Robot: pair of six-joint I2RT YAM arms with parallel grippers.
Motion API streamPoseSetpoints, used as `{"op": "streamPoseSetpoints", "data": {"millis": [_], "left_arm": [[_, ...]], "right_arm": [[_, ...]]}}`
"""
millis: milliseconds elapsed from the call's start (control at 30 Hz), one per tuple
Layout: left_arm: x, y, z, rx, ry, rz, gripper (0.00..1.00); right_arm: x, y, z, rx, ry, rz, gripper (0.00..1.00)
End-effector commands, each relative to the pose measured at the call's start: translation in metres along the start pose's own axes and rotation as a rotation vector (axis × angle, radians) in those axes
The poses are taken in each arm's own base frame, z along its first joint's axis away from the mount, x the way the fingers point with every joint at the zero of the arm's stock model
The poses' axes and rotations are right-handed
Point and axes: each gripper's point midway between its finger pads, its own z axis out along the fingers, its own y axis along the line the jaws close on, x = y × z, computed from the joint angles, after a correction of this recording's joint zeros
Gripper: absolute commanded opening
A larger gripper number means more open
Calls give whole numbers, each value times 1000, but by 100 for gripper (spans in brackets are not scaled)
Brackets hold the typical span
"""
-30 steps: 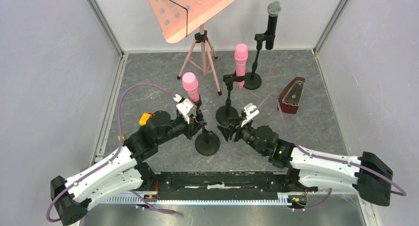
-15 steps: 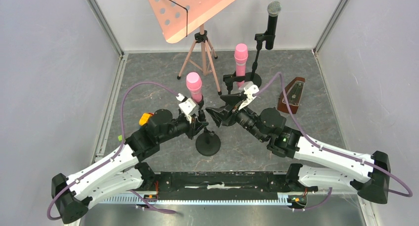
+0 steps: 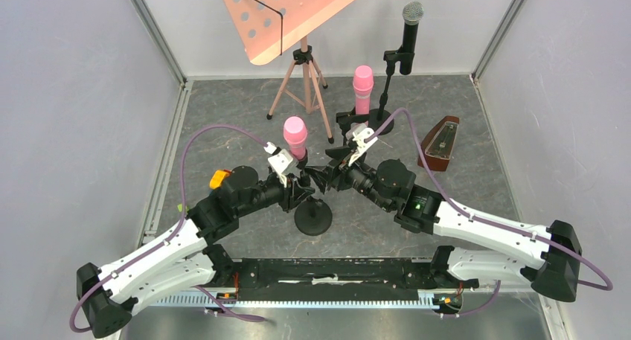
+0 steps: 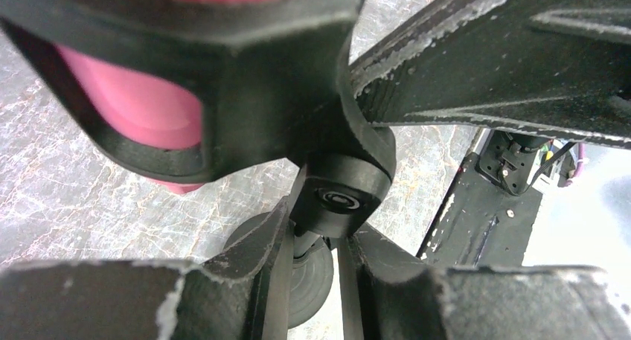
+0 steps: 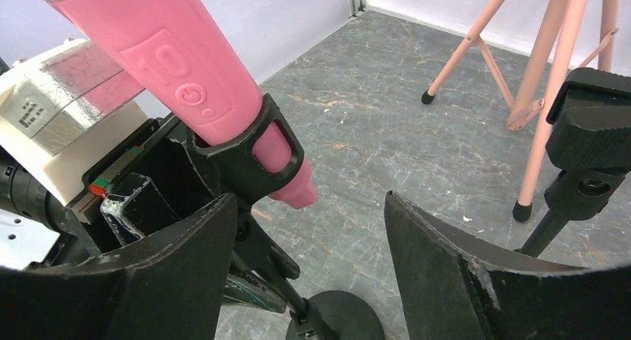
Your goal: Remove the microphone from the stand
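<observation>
Microphone (image 3: 295, 138) leans in the clip (image 5: 253, 158) of its stand (image 3: 312, 217), head uppermost.

The pink plastic microphone (image 5: 186, 65) bears an embossed power symbol; its clip stand (image 5: 242, 161) is black. The grey table (image 3: 476, 180) is marbled with pale veins. Salmon perforated music stand (image 3: 298, 9); brown wooden pyramid metronome (image 3: 439, 143).

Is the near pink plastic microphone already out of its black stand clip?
No, the right wrist view shows the pink microphone seated through the black clip, its tail poking out below.
</observation>
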Motion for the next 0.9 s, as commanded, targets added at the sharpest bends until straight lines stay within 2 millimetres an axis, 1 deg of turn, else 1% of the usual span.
{"op": "streamPoseSetpoints", "data": {"millis": [0, 67, 200, 233, 267, 333, 467, 633, 733, 867], "left_arm": [[-39, -23, -7, 90, -101, -26, 33], [-47, -26, -9, 97, -118, -27, 40], [-53, -26, -13, 92, -126, -22, 43], [-53, -26, -13, 89, -124, -21, 38], [-52, -25, -13, 89, -121, -20, 32], [-49, -25, -12, 87, -110, -20, 30], [-46, -23, -12, 81, -87, -10, 37], [-39, -22, -13, 77, -53, -1, 47], [-34, -21, -13, 69, -37, -7, 48], [-31, -17, -12, 52, -33, -15, 47]], "right_arm": [[5, 4, -3, -21, -4, 44, 77], [10, 4, -4, -27, 0, 64, 77], [29, 3, -6, -25, 27, 113, 75], [33, 3, -7, -31, 31, 120, 74], [36, 5, -7, -38, 35, 130, 74], [42, 6, -7, -46, 47, 148, 73], [52, 8, -7, -55, 80, 163, 70], [67, -2, -11, -13, 109, 138, 69], [72, -11, -14, 23, 128, 113, 70], [78, -12, -18, 19, 140, 106, 71]]}}
